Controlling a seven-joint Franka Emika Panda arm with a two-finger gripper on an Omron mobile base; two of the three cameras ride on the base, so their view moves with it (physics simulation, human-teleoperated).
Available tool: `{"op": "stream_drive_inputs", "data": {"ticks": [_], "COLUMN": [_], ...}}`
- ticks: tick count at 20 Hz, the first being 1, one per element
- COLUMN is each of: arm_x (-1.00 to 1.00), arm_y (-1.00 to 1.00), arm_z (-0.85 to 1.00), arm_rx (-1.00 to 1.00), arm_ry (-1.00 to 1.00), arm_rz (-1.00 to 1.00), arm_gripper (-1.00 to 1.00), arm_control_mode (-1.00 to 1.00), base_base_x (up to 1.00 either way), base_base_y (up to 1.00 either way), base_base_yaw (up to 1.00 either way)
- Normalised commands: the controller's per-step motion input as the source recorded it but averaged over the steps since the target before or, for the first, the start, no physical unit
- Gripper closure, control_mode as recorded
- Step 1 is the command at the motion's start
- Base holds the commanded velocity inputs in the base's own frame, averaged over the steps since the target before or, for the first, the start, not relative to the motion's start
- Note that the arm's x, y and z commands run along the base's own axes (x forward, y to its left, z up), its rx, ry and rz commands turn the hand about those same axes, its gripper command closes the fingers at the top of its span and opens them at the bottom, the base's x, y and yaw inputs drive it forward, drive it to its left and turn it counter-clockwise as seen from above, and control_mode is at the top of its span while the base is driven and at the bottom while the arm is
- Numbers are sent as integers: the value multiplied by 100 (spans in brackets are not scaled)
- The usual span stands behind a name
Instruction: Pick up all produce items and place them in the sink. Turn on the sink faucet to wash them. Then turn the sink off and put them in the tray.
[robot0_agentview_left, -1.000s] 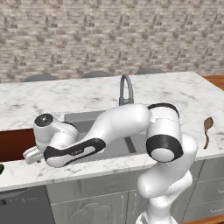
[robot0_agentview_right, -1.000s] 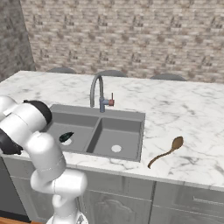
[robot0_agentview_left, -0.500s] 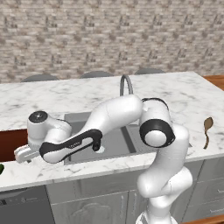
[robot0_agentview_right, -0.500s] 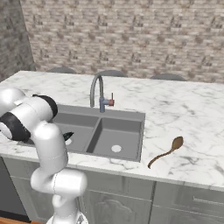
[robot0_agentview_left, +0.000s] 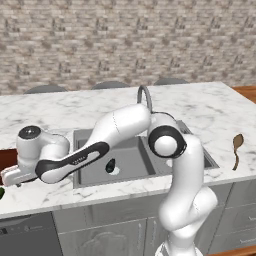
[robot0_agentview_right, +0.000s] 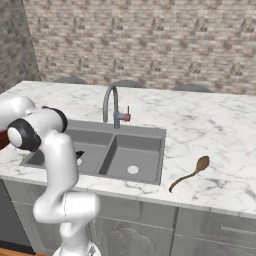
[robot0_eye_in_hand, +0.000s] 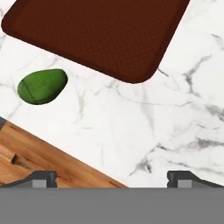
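Left of the grey matte double-basin sink (robot0_agentview_left: 90, 137), out over the white marble counter (robot0_eye_in_hand: 175, 113), the robot's two-finger gripper (robot0_eye_in_hand: 112, 177) hangs with its small dark fingertips (robot0_eye_in_hand: 41, 178) spread as wide as they go, holding nothing and touching nothing. Bare marble lies between the two tips. Seen from the hand, the bright green rounded produce item (robot0_eye_in_hand: 42, 86) rests on the counter beyond the tip at the view's left and somewhat to its outside, well clear of both tips. Just beside this green item, but not touching it, lies the dark reddish-brown rectangular tray (robot0_eye_in_hand: 100, 35) with a raised rim and rounded corners; one rounded corner of the tray points toward the gap between the fingertips. A strip of brown wooden floor (robot0_eye_in_hand: 39, 159) shows past the counter's edge next to the same tip.

Inside the sink's left basin, the dark blackish-green oblong produce item (robot0_agentview_left: 110, 165) lies by the round pale drain (robot0_agentview_left: 114, 170). Behind the sink rises the tall slim grey gooseneck faucet (robot0_agentview_right: 113, 104). Right of the sink, apart from it on the counter, lies a brown wooden spoon (robot0_agentview_right: 190, 172).
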Motion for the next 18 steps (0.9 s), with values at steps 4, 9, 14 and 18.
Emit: {"op": "stream_drive_inputs", "data": {"ticks": [4,9,14,18], "arm_x": [0,0,0,0], "arm_y": [47,40,28,23], "arm_z": [0,0,0,-15], "arm_rx": [0,0,0,0], "arm_ry": [10,4,3,4], "arm_rz": [-5,-8,-11,-11], "arm_gripper": [-100,-100,-100,-100], "arm_control_mode": [-100,-100,-100,-100], "base_base_x": [0,0,0,0], "base_base_y": [0,0,0,0], "base_base_yaw": [0,0,0,0]}}
